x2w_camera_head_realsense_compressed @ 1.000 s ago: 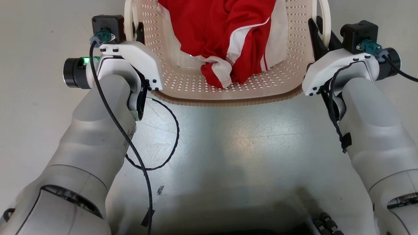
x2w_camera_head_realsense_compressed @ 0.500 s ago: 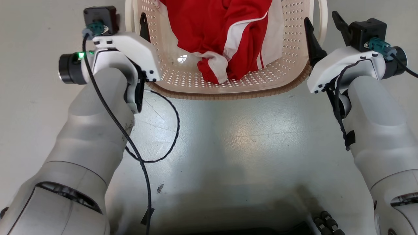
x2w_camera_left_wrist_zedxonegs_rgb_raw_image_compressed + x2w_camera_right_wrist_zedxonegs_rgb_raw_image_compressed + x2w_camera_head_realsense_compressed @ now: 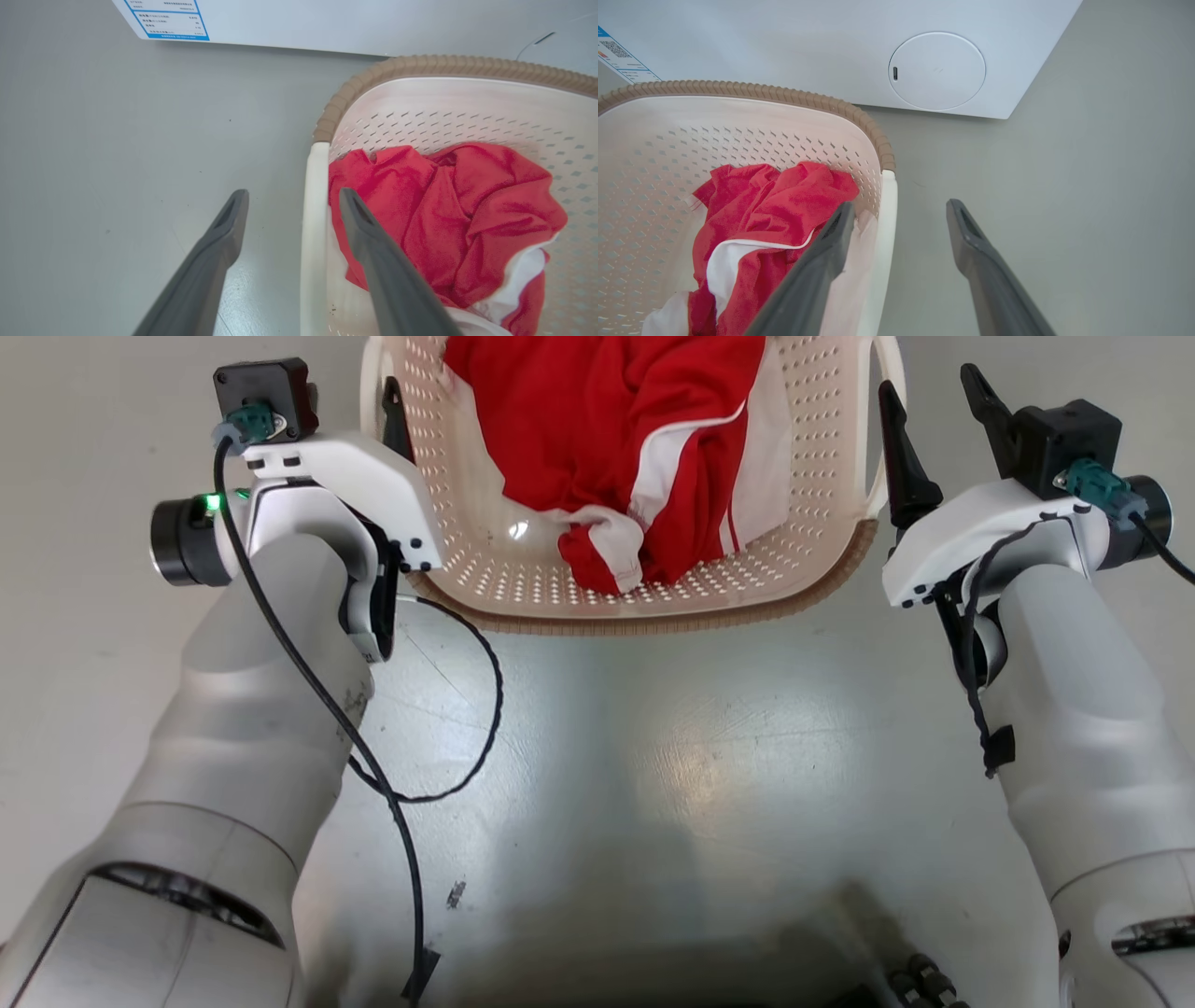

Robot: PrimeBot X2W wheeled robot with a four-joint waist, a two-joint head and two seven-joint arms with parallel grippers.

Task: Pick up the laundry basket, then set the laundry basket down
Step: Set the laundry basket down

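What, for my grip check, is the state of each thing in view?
laundry basket: upright on the floor, ungripped.
red-and-white garment: crumpled inside the basket.
left gripper: open, astride the left handle.
right gripper: open, astride the right handle.
washing machine's round cover: shut.

Laundry area: white washing machine (image 3: 784, 37), blue-edged label (image 3: 168, 18), laundry basket (image 3: 635, 621) holding red garment (image 3: 607, 420), bare grey floor (image 3: 653, 756).

A red garment with white trim (image 3: 448, 219) lies crumpled just inward of my left hand (image 3: 293, 193). Ahead of my right hand (image 3: 901, 205) stands a white washing machine (image 3: 784, 42) with a round cover (image 3: 937, 71). Its blue-edged label (image 3: 168, 21) is up ahead of my left hand. Grey floor (image 3: 1087, 186) lies below both.
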